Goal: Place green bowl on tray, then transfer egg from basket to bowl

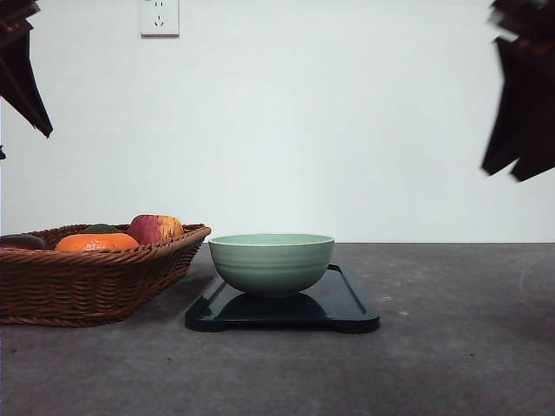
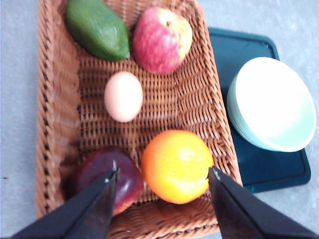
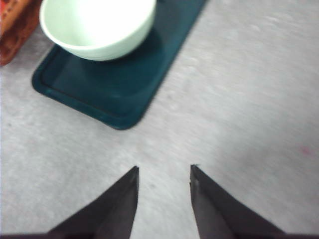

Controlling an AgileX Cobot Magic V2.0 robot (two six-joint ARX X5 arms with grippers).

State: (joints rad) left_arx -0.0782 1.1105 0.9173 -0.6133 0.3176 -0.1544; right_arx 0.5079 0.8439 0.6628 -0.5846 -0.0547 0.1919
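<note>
**Left pincer spread above the basket, egg not yet taken**

The left gripper [image 2: 163, 180] hangs wide open and empty over the basket [image 2: 57, 99]; the right gripper [image 3: 164, 172], parted and empty, sits over bare table. The egg [image 2: 123, 96] lies mid-basket, clear of its neighbours. The green bowl [image 1: 271, 262] already stands on the tray [image 1: 351, 303]. Risk: the fingers seem lined up nearer the orange [image 2: 177, 166] and a dark, blurred fruit [image 2: 107, 174], possibly a plum, so a straight descent could seize those. An apple [image 2: 162, 40] and avocado [image 2: 97, 29] lie beyond.

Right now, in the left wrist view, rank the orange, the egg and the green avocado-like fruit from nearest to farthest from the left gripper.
1. Round orange, between the open left gripper fingertips.
2. Pale egg, mid-basket.
3. Green avocado-like fruit, at the brown wicker basket far end.
</note>
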